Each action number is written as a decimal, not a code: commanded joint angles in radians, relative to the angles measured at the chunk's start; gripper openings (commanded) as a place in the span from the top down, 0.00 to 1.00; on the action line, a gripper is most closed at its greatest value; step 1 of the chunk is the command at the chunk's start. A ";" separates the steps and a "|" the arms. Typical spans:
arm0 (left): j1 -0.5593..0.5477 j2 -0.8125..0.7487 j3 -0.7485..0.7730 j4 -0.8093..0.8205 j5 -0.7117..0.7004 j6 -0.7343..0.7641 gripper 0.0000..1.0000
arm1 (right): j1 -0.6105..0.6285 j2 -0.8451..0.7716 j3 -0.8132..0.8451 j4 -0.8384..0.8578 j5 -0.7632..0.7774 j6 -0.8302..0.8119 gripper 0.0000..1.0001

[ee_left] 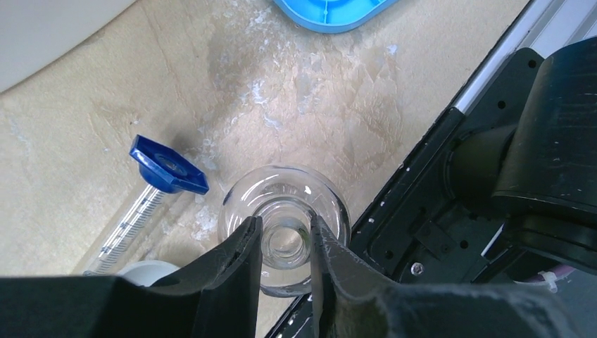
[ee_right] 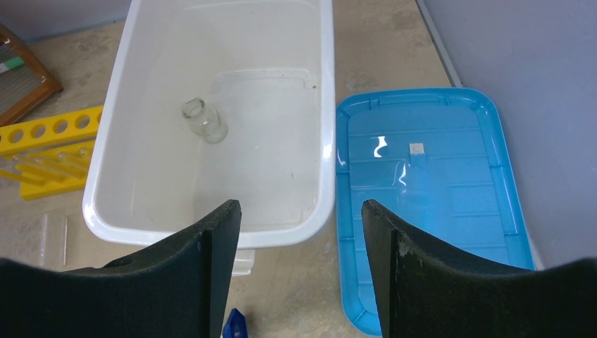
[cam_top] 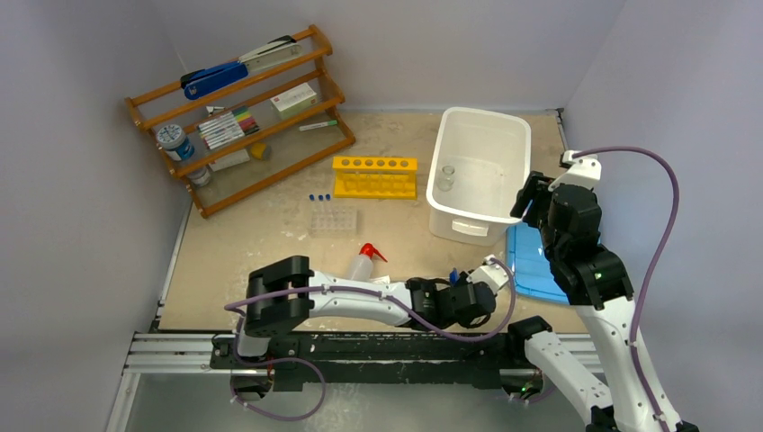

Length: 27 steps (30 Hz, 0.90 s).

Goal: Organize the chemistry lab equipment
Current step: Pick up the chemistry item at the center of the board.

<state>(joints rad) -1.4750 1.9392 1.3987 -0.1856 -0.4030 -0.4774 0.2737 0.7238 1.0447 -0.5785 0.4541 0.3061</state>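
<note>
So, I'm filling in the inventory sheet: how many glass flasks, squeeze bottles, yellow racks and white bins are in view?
Glass flasks: 2, first flask in the white bin, second flask at the left gripper
Squeeze bottle: 1
Yellow rack: 1
White bin: 1
Total: 5
</note>
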 commanded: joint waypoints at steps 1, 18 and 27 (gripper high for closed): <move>-0.002 -0.090 0.125 -0.064 -0.049 0.034 0.86 | -0.002 -0.012 0.006 0.017 0.017 -0.009 0.34; 0.180 -0.194 0.487 -0.272 0.005 0.121 0.91 | -0.002 0.058 0.094 -0.002 0.184 -0.063 0.34; 0.301 -0.120 0.644 -0.305 0.018 0.156 0.93 | -0.002 0.068 0.110 0.010 0.182 -0.061 0.35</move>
<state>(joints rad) -1.2148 1.8050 1.9400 -0.5156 -0.3962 -0.3557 0.2737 0.7982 1.1107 -0.5934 0.5991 0.2565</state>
